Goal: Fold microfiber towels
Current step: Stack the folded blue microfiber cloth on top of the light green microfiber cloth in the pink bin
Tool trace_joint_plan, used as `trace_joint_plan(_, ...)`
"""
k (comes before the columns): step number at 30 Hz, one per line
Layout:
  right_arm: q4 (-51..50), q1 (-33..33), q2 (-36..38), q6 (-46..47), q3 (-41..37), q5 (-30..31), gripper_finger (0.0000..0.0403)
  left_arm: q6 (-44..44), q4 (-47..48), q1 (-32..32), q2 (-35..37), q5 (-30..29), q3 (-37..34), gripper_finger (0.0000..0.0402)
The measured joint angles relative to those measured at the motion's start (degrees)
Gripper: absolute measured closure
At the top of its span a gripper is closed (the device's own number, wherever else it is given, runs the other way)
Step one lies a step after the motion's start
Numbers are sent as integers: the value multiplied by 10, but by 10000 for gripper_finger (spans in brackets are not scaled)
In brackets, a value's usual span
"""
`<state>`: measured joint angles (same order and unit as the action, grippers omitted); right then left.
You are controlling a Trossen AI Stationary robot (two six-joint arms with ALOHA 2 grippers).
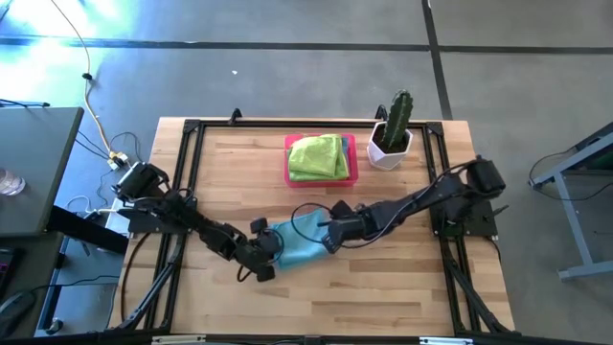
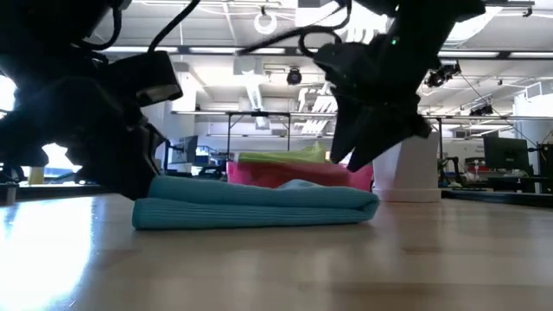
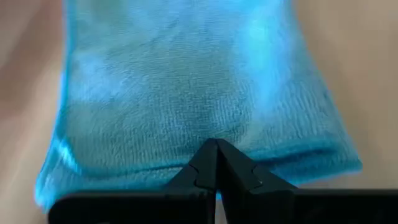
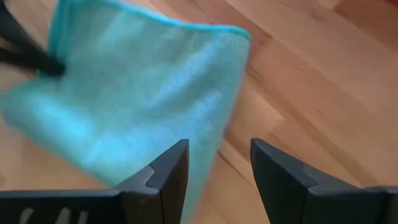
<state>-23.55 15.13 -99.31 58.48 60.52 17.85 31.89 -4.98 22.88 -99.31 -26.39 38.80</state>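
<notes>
The left gripper has its two dark fingers pressed tightly together, tips meeting at the near hem of a light blue towel, which spreads away from them in a folded slab; whether any cloth is caught between the tips cannot be told. From above, that left gripper sits at the towel's left end on the wooden table, the cloth stretching from it toward the right gripper. The right gripper's fingers stand spread apart with bare wood showing between them, holding nothing; the blue towel lies just beyond and to one side of them, one corner reaching toward the gap. At table height the towel rests flat in a doubled layer, both arms dark above its two ends. Farther behind the grippers, a pink tray carries a stack topped by a lime green towel, and a potted cactus stands just beside the tray.
</notes>
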Motion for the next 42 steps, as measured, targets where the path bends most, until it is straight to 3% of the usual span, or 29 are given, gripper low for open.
trace_joint_plan(4,120,-8,0,-22,-37,-42,221,5,-30,9,-3,23,-6,401)
trace_joint_plan(8,242,7,-1,-178,-36,-74,207,-29,-64,17,-5,70,-6,401)
trace_joint_plan(11,261,28,-7,-307,-20,-54,207,-51,-96,17,-5,103,-6,401)
trace_joint_plan(14,258,44,-18,-354,-12,-31,210,-66,-123,13,-5,133,-6,401)
trace_joint_plan(16,254,49,-20,-338,-12,-25,212,-66,-135,11,-5,138,-6,401)
trace_joint_plan(21,216,48,-17,-119,-11,32,217,-51,-142,11,-5,111,-6,401)
trace_joint_plan(23,189,41,-18,-75,-10,44,217,-34,-137,13,-5,102,-6,401)
trace_joint_plan(34,125,-23,-32,-54,-10,-67,216,-20,-128,17,-27,96,-6,401)
trace_joint_plan(42,90,-28,-39,-30,-11,-146,216,-18,-136,17,-40,92,-5,401)
